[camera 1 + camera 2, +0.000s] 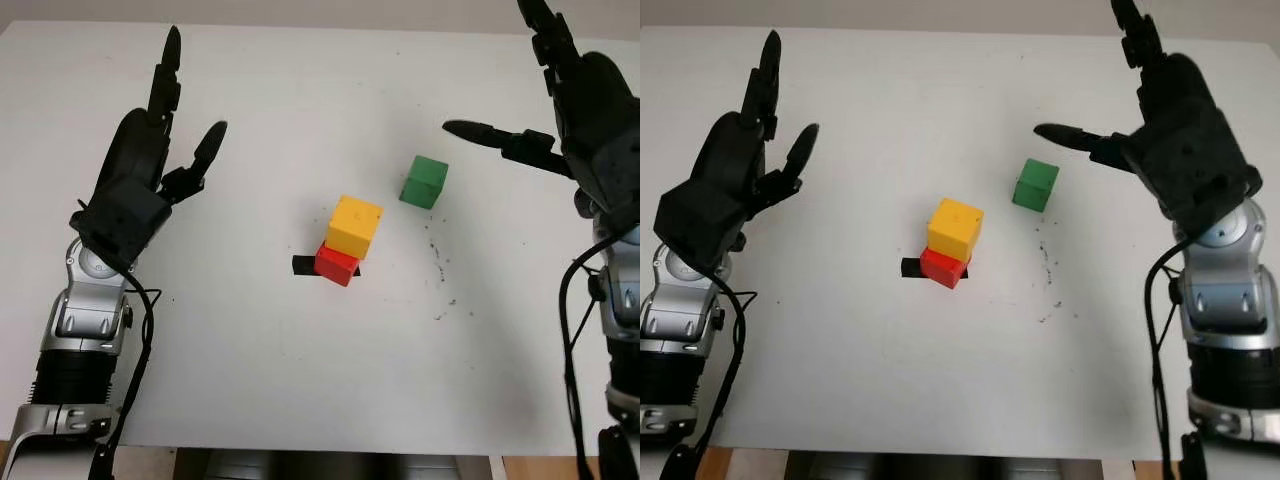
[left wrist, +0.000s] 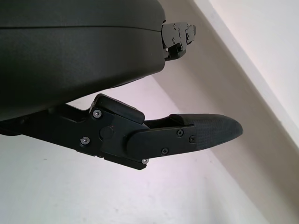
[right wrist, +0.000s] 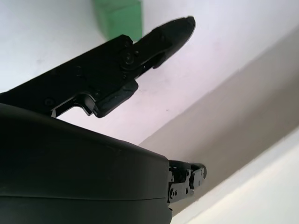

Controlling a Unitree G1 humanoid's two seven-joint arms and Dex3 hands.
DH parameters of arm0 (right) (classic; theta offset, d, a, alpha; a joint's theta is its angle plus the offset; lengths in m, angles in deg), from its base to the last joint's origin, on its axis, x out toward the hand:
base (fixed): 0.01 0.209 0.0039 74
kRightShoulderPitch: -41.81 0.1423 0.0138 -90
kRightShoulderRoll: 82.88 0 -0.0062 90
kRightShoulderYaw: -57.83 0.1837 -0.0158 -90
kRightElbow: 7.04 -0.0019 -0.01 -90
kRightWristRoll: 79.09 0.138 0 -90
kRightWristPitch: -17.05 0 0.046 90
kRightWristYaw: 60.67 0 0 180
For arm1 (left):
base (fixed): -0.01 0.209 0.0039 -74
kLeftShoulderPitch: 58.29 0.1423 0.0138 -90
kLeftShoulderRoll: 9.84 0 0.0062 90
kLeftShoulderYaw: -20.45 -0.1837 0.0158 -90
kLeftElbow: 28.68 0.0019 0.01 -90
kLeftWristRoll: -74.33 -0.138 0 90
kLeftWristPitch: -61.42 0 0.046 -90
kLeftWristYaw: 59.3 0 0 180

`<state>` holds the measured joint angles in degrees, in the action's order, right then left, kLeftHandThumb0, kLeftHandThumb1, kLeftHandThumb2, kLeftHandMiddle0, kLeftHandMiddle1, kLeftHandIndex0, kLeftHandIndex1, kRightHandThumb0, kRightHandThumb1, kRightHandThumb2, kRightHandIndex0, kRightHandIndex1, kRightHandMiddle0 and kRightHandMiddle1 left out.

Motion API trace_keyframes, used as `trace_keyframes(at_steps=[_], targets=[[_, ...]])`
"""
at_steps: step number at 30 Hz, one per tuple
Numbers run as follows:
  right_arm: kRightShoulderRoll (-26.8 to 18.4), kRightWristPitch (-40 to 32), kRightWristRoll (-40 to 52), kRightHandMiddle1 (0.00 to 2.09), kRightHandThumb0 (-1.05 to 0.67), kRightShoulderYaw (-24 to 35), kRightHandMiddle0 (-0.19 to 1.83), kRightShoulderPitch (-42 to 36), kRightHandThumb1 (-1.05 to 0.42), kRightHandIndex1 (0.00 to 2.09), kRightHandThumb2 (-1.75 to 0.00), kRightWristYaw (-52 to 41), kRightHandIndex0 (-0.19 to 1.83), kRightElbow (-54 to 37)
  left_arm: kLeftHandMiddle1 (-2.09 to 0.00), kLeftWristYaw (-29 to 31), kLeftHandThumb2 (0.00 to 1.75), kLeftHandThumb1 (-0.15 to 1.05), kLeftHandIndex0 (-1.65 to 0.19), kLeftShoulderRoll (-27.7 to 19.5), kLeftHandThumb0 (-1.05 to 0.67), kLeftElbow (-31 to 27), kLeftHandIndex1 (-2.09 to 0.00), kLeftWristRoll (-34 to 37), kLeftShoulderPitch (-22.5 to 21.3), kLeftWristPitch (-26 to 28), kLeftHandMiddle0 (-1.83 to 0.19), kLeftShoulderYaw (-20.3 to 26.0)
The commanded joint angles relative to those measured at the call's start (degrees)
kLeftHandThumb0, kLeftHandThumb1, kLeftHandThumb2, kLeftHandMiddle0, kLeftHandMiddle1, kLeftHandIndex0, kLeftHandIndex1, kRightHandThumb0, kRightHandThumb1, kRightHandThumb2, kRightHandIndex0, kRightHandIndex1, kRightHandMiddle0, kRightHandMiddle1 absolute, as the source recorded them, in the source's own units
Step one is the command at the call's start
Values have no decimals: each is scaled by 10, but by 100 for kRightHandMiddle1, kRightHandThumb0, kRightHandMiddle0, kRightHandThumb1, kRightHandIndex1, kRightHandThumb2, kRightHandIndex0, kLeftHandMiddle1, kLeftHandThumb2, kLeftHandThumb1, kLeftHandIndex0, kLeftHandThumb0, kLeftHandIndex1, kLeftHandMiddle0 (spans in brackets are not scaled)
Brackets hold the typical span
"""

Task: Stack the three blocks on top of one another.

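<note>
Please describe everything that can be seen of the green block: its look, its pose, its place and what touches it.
The green block is a small cube of one plain green colour, with smooth, matte faces that look like painted wood or plastic. It stands flat and alone on the white table, turned a little so that one corner faces the camera. It lies apart from the yellow block, on the side of the right hand. That hand is open and close by, but it does not touch the block.

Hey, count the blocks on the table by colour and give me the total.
Yellow block: 1, sitting on the red one
Red block: 1
Green block: 1, standing apart on the table
Total: 3 blocks
</note>
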<state>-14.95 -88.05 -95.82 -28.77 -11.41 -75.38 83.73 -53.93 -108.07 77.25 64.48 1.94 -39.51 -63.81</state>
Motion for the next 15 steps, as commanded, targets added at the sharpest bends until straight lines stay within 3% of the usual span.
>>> trace_keyframes(at_steps=[1,6,10,15], targets=[[-20,12,-11,32,-71,-13,20,26,-70,10,-3,-14,-2,19,0,-4,50,105,16,-4,-81,8,-4,1,-2,-13,19,1],[-32,16,-48,27,-63,-60,20,59,-67,9,-4,-55,-2,71,0,-12,50,105,16,-4,-83,29,-5,-1,-10,-24,19,-1],[-39,23,-104,18,-74,-111,21,69,-73,7,-7,-77,-4,93,0,-17,49,105,17,-7,-81,41,-5,-13,-15,-27,19,-8],[-27,27,-118,12,-67,-133,18,65,-76,4,-7,-98,-10,102,0,-23,50,105,18,-7,-80,46,-5,-23,-20,-25,19,-12]])
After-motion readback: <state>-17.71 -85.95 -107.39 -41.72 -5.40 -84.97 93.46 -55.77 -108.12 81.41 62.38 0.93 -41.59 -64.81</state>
